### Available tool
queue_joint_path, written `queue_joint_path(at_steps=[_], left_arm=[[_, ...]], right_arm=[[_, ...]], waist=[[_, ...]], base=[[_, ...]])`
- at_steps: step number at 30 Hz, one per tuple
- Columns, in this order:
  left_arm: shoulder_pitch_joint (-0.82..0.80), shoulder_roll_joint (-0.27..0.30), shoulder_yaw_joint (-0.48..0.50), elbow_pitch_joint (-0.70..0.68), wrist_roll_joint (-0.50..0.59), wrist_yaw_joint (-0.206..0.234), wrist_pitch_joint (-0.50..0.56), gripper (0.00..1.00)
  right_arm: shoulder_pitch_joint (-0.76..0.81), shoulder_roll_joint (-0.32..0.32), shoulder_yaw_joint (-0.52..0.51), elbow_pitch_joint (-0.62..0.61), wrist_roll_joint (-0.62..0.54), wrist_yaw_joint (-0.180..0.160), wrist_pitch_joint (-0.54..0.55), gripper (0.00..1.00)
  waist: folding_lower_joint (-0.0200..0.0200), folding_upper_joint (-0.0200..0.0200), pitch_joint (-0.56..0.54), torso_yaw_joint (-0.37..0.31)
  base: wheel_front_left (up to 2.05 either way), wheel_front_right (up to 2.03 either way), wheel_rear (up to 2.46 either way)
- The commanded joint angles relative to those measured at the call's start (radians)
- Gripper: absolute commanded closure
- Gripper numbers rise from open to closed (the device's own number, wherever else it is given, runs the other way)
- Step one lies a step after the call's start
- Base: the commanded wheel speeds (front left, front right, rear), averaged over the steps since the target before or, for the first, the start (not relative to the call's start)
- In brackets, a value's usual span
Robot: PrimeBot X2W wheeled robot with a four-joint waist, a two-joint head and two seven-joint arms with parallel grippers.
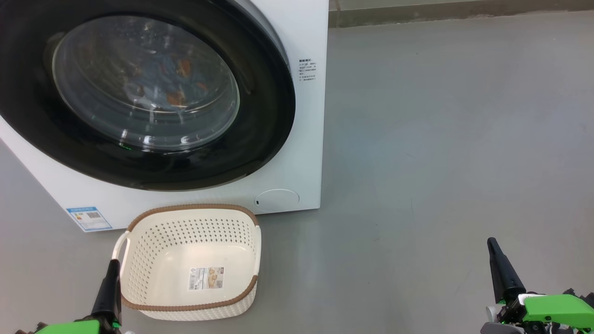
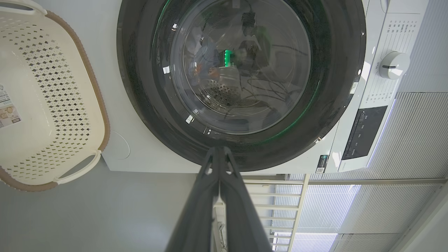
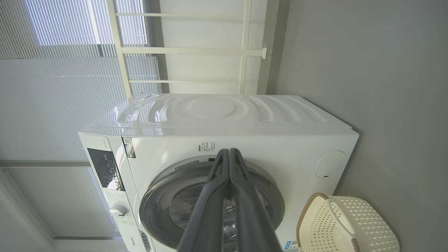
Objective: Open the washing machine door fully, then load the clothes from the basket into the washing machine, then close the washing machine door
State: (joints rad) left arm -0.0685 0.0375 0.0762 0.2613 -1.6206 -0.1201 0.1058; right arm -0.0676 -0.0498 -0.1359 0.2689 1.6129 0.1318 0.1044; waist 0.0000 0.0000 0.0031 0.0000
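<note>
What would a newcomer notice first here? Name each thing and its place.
The black-rimmed washing machine door, shut, looms at the head view's upper left, blue and orange clothes behind its glass. Below it the cream basket sits empty on the grey floor. The left gripper and right gripper hang shut at the bottom corners.

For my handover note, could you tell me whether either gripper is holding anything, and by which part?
Nothing is held: the left gripper and the right gripper are both shut, fingers together with nothing between them.
</note>
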Motion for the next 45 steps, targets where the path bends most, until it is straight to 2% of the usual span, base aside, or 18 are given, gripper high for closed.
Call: queue_joint_path(at_steps=[1,45], left_arm=[[-0.039,0.016,0.035,-0.016,0.010,-0.011,0.005,1.00],[-0.039,0.014,0.037,-0.016,0.011,-0.011,0.007,1.00]], right_arm=[[-0.040,-0.003,0.024,-0.024,-0.003,-0.001,0.007,1.00],[-0.040,-0.001,0.022,-0.024,-0.004,-0.001,0.009,1.00]], waist=[[0.0000,0.0000,0.000,0.000],[0.0000,0.0000,0.000,0.000]], base=[[0.00,0.00,0.00],[0.00,0.00,0.00]])
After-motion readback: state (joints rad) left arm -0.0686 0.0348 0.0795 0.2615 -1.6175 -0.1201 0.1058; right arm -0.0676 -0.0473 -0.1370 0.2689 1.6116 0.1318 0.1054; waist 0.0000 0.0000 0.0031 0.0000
